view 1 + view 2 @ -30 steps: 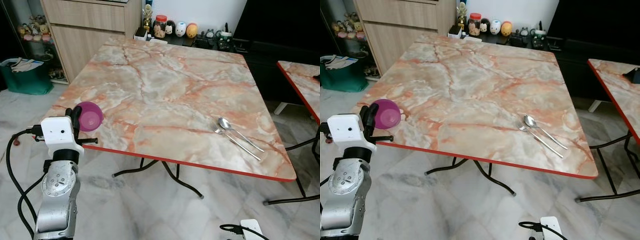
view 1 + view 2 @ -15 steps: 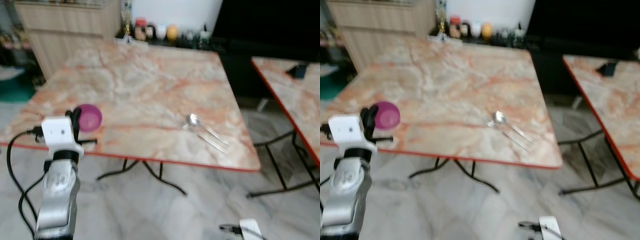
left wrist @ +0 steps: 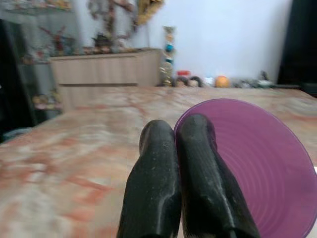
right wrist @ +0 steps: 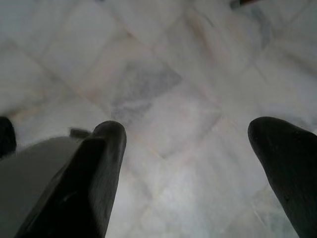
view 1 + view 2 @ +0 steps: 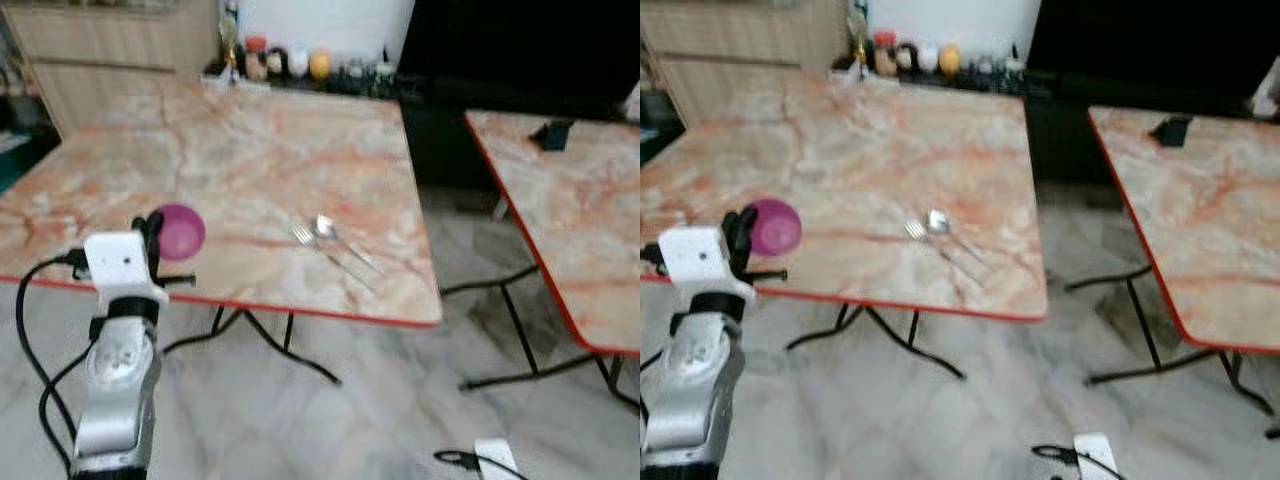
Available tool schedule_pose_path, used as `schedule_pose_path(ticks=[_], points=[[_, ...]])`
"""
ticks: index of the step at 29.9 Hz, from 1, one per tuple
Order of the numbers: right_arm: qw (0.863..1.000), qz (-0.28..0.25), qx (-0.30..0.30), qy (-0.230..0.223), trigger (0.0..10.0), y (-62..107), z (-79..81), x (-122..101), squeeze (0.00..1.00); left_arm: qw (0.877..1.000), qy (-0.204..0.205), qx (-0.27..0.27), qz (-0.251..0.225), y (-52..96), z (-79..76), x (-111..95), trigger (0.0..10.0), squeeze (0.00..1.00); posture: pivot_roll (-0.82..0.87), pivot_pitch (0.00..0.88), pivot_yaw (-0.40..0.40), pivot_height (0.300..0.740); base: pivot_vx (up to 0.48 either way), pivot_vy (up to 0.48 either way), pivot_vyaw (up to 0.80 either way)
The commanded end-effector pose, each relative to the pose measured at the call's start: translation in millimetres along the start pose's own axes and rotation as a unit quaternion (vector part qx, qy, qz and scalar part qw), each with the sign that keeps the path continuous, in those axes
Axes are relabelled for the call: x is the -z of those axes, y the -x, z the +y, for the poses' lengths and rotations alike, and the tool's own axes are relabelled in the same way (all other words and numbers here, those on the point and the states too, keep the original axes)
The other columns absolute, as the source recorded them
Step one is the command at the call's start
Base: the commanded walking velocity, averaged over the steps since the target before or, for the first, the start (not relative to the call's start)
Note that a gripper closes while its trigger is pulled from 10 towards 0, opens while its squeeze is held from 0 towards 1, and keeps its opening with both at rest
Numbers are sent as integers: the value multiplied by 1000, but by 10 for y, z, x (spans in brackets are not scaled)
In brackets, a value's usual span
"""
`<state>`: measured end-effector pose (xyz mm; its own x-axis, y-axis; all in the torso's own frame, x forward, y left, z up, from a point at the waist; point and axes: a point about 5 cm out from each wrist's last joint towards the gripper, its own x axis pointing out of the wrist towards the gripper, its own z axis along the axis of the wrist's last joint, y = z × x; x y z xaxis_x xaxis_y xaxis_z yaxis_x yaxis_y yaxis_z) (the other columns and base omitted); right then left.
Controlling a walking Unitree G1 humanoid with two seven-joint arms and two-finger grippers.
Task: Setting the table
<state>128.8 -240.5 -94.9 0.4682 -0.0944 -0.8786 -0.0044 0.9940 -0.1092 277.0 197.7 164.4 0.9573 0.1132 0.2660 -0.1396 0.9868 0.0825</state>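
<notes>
Over the near edge of the table [image 5: 250, 140], the left gripper [image 3: 181, 144] is pinching the rim of the purple bowl [image 5: 180, 231], fingers closed. The fork and spoon [image 5: 335, 245] are lying to its right, handles angled toward the near-right corner. The right gripper [image 4: 185, 163] is hanging spread wide, holding nothing.

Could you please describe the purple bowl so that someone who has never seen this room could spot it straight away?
Look at the big marble-patterned table with the red edge. Over the middle of its near edge, the purple bowl is pinched by its rim in the left gripper. It is the table's one coloured item; the fork and spoon are silver.
</notes>
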Motion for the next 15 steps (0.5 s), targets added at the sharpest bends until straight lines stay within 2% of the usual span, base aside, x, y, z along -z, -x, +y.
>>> schedule_pose_path(ticks=[1, 3, 7, 9, 15], points=[[1000, -9, 5, 1, 10000, -1, -33, -42, 0, 1000, -4, 4, -10, -22, 15, -37, 10000, 0, 98, 0, -72, 740, 0, -307, 0], [1000, -9, 6, 4, 10000, -1, -31, -40, 0, 1000, -4, 6, -9, -23, 12, -33, 10000, 0, 98, 0, -72, 740, 0, -300, 0], [1000, -7, 7, 0, 10000, 0, -26, -28, 0, 1000, -3, 11, -9, -30, -3, -26, 10000, 0, 98, 0, -71, 740, 0, -300, 800], [1000, -7, 8, -14, 10000, 1, -21, -16, 0, 1000, -6, 17, -8, -22, -15, -19, 10000, 0, 94, 0, -70, 740, 0, -300, 0], [1000, -5, 10, -15, 10000, 4, -18, 1, 0, 1000, -6, 20, -4, 3, -22, 13, 10000, 0, 93, 0, -72, 740, 0, -298, 0]])
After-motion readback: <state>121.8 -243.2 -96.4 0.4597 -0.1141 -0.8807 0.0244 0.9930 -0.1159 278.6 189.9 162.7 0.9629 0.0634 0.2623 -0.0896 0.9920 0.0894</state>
